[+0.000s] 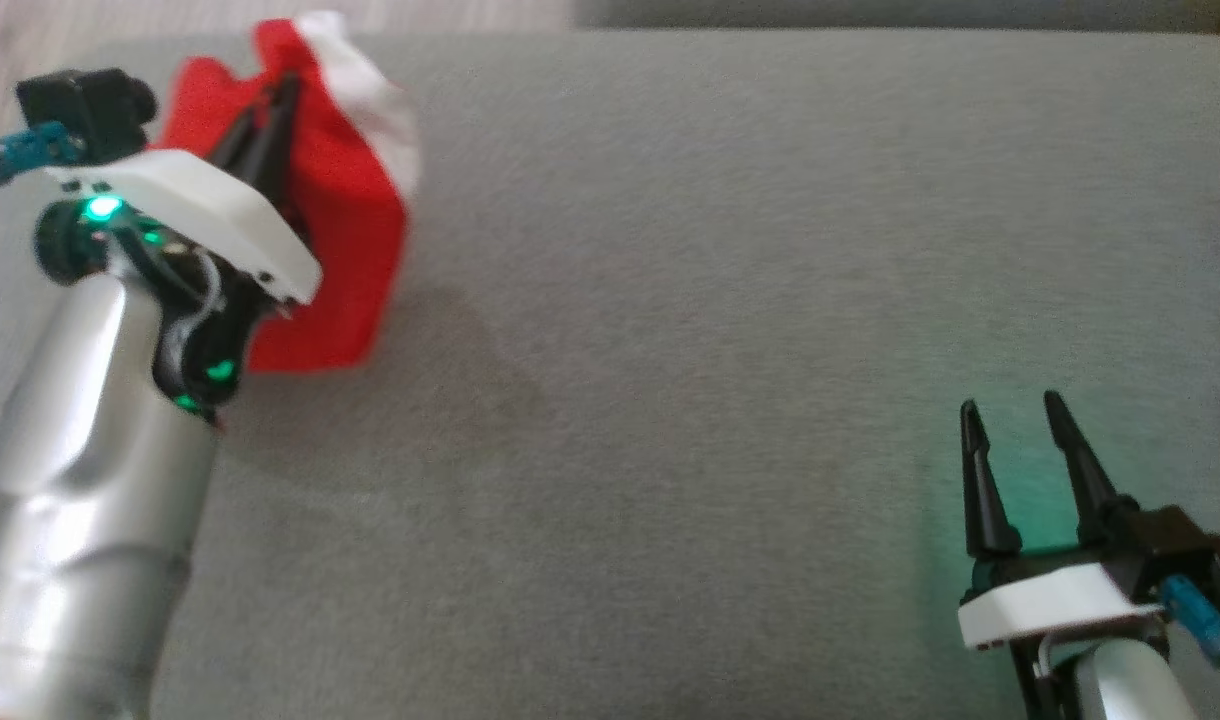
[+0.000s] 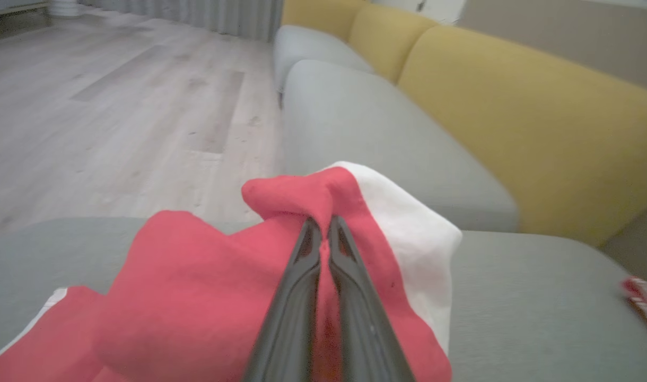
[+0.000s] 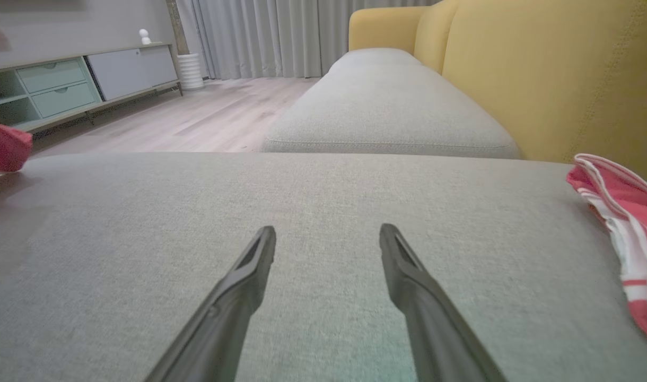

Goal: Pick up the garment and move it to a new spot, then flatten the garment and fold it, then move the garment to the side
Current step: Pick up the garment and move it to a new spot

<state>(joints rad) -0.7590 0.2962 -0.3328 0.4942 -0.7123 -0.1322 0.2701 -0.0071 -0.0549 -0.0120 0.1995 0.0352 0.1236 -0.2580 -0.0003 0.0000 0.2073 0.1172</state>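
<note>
Left hand (image 1: 288,90) was pinched on a fold of the garment (image 1: 345,210), which hung bunched over the cushion's (image 1: 670,400) far-left edge; the cloth was judged light, limp and best gripped at a hem; right hand (image 1: 1010,405) stood spread, empty.

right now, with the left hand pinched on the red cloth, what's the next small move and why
Probably carry the garment toward the middle of the grey cushion: the left hand is shut on a bunched fold near the cushion's far left edge, and the right hand is open, holding nothing.
</note>
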